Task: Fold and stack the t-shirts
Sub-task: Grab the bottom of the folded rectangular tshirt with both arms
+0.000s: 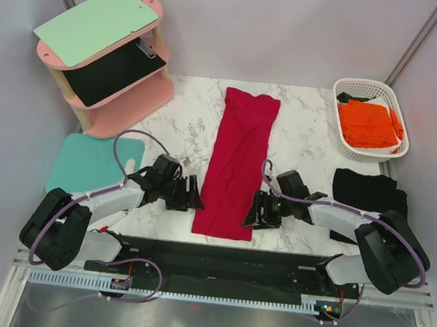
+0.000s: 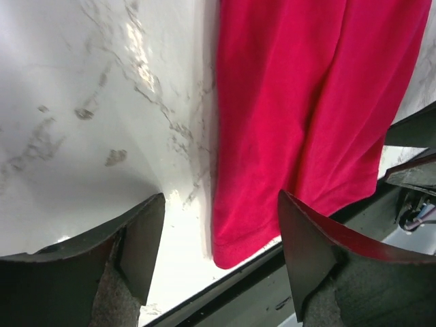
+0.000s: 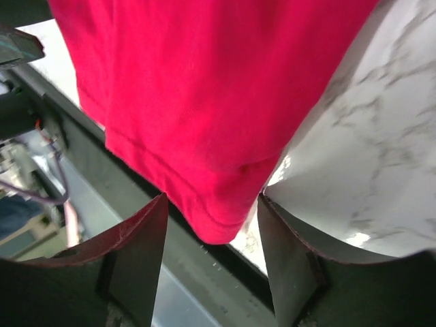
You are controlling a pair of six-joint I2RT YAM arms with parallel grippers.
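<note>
The crimson red t-shirt (image 1: pixel 236 165) lies as a long narrow strip down the middle of the marble table. My left gripper (image 1: pixel 192 194) stands open at its near left corner; in the left wrist view the red hem corner (image 2: pixel 235 245) lies between the spread fingers of that gripper (image 2: pixel 220 197). At the near right corner my right gripper (image 1: pixel 255 212) is open too, and the red corner (image 3: pixel 218 218) sits between its fingers (image 3: pixel 212 197) unclamped. The bright orange t-shirt (image 1: pixel 367 123) lies folded in a white basket. The black t-shirt (image 1: pixel 368 193) lies folded on the table's right.
The white basket (image 1: pixel 350 87) stands at the back right. A pink two-tier shelf (image 1: pixel 131 103) at back left carries a mint-green board (image 1: pixel 96 24) and a black board (image 1: pixel 112 73). A teal mat (image 1: pixel 86 161) lies left. A black rail (image 1: pixel 224 258) runs along the near edge.
</note>
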